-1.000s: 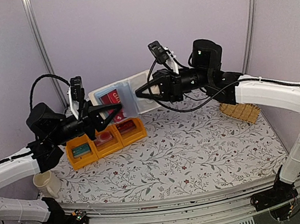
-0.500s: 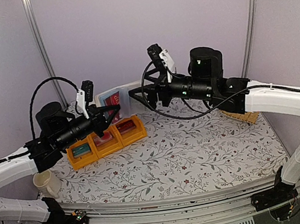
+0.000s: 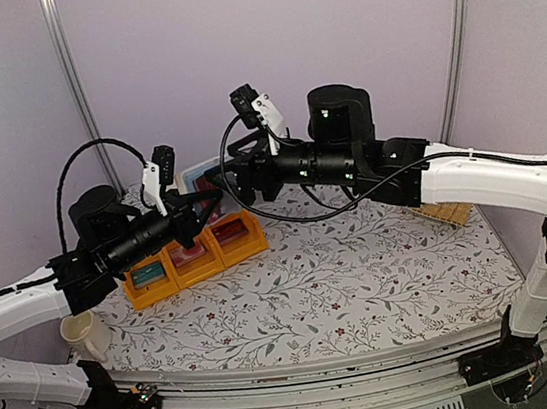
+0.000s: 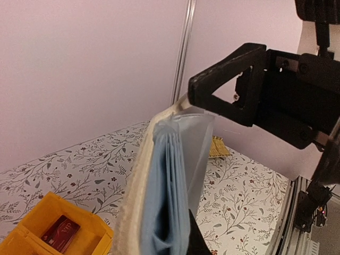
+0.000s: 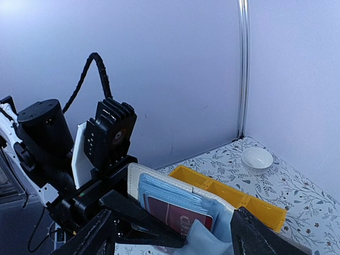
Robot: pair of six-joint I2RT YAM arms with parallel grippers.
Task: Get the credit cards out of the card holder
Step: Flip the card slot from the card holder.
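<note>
The card holder (image 3: 198, 177) hangs in the air above the yellow bins, with my left gripper (image 3: 199, 206) shut on its lower edge. In the left wrist view the card holder (image 4: 169, 170) shows edge-on: whitish cover, pale blue leaves, a clear sleeve, with one dark finger (image 4: 195, 241) against it. My right gripper (image 3: 218, 179) is open at its top edge. In the right wrist view my right gripper (image 5: 172, 212) straddles the card holder (image 5: 159, 188), where a red credit card (image 5: 183, 219) sits in a sleeve. More credit cards lie in the bins: teal (image 3: 147, 274) and red (image 3: 229, 232).
Three joined yellow bins (image 3: 196, 256) stand at the back left of the flowered table. A woven basket (image 3: 446, 210) lies at the back right. A cream cup (image 3: 85, 336) sits near the left front edge. A small white bowl (image 5: 256, 159) stands behind the bins.
My right gripper let go of the holder's clear leaf, opened wide and moved left. The spread holder folded together and my left arm brought it lower.
</note>
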